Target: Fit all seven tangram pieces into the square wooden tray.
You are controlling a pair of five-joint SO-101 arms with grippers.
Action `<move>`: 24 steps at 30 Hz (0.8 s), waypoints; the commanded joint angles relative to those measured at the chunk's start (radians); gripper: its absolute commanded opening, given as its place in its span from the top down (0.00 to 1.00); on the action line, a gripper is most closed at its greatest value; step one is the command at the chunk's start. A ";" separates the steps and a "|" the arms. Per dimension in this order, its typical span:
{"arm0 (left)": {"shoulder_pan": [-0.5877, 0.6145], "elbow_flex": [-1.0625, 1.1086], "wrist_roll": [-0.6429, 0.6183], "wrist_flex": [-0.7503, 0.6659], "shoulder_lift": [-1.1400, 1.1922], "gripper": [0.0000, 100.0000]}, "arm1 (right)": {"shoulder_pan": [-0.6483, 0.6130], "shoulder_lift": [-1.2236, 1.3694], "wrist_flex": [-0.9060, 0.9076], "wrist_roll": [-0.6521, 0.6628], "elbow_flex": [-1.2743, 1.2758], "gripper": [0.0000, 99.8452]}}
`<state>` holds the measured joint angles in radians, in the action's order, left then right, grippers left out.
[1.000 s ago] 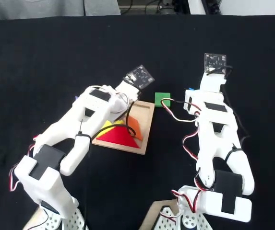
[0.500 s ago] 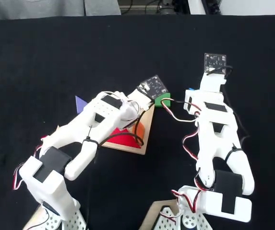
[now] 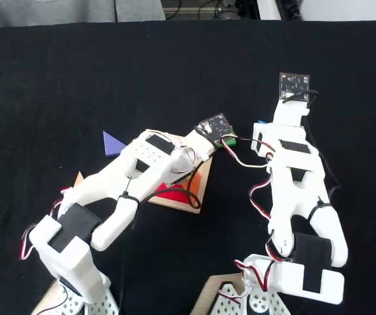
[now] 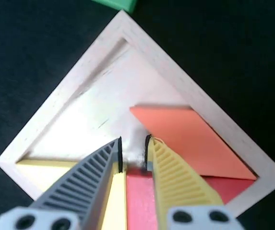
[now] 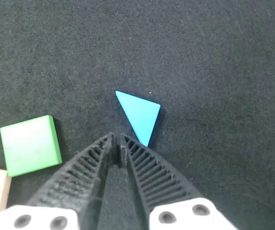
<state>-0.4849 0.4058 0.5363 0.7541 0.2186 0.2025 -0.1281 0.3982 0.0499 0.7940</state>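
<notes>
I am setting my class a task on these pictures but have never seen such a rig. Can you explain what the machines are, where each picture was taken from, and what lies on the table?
These are two robot arms, a left arm and a right arm, at a black table. The high view looks down on both. Each wrist view comes from a camera on one arm, looking along its end effector. The left end effector hangs over the square wooden tray, slightly open, holding nothing. In the tray lie an orange piece, a red piece and a yellow piece. The right end effector is shut and empty, near a blue triangle and a green square. A purple triangle lies apart on the table.
</notes>
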 commanded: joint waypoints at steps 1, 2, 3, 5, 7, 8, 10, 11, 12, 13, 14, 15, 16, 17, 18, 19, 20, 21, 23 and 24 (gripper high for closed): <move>0.008 -0.008 0.000 0.011 -0.109 0.89 | 0.003 -0.004 -0.020 -0.002 -0.048 0.99; 0.025 -0.008 0.000 0.012 -0.149 0.89 | 0.003 -0.004 -0.020 -0.002 -0.048 0.99; 0.048 -0.008 0.000 0.012 -0.195 0.89 | 0.002 -0.004 -0.020 -0.002 -0.048 0.99; 0.094 -0.007 0.000 0.014 -0.298 0.89 | 0.000 -0.004 -0.017 -0.002 -0.048 0.99; 0.151 -0.007 0.000 0.048 -0.407 0.89 | -0.009 -0.002 -0.014 0.034 -0.048 0.99; 0.180 -0.005 -0.002 0.074 -0.465 0.89 | -0.031 -0.002 -0.012 0.063 -0.047 0.99; 0.243 0.010 -0.006 0.129 -0.577 0.89 | -0.087 0.008 0.006 0.135 -0.038 0.99; 0.280 0.027 -0.023 0.150 -0.632 0.89 | -0.120 0.019 0.023 0.170 -0.042 0.99; 0.320 0.051 -0.051 0.163 -0.687 0.89 | -0.144 0.033 0.041 0.195 -0.051 0.99; 0.363 0.081 -0.084 0.161 -0.741 0.89 | -0.161 0.048 0.063 0.212 -0.067 0.99; 0.403 0.117 -0.120 0.153 -0.798 0.89 | -0.170 0.065 0.086 0.216 -0.088 0.99; 0.447 0.154 -0.155 0.141 -0.850 0.89 | -0.172 0.088 0.109 0.215 -0.113 0.99; 0.489 0.191 -0.189 0.129 -0.902 0.89 | -0.173 0.114 0.133 0.215 -0.140 0.99; 0.526 0.234 -0.216 0.118 -0.948 0.89 | -0.173 0.142 0.157 0.215 -0.166 0.99; 0.559 0.275 -0.236 0.107 -0.991 0.89 | -0.173 0.173 0.183 0.215 -0.197 0.99; 0.588 0.320 -0.252 0.098 -1.030 0.89 | -0.175 0.206 0.210 0.215 -0.229 0.99; 0.613 0.364 -0.258 0.089 -1.066 0.89 | -0.175 0.239 0.239 0.216 -0.263 0.99; 0.638 0.412 -0.256 0.075 -1.096 0.89 | -0.175 0.269 0.272 0.218 -0.297 0.99; 0.679 0.495 -0.258 0.044 -1.128 0.89 | -0.175 0.317 0.327 0.218 -0.357 0.99; 0.694 0.529 -0.261 0.029 -1.132 0.89 | -0.175 0.335 0.350 0.219 -0.380 0.99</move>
<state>0.1565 0.8646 0.2923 0.8339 -0.8615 0.0414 0.1741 0.6820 0.2570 0.5209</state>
